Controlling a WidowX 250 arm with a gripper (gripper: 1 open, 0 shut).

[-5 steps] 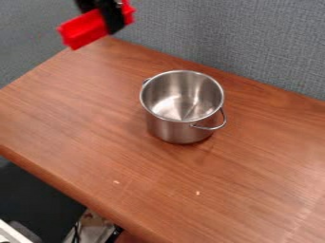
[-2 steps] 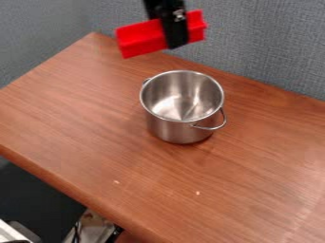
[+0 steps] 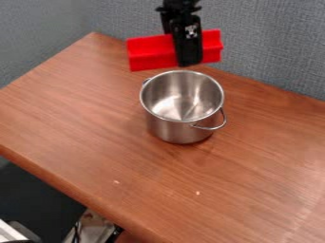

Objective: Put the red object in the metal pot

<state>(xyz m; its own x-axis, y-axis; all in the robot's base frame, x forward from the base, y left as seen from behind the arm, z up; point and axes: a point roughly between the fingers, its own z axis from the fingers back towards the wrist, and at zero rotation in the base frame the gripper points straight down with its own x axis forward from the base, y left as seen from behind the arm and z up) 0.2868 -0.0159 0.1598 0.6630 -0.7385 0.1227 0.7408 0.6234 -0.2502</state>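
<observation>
Camera view: tool [image 3: 187, 46] gripped the red block [image 3: 176, 51] at mid-length, in air above and just behind the steel pot [image 3: 184, 106] on the wooden surface [image 3: 76, 104]. Block's long axis lay level, spanning approx pot's width, so prob needs tilting to drop in.

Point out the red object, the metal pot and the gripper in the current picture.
red object [image 3: 150, 52]: camera view, on the left part of its front face.
metal pot [image 3: 181, 121]: camera view, on its outer front wall.
gripper [image 3: 187, 47]: camera view, between its dark fingertips, which clamp the block.
</observation>
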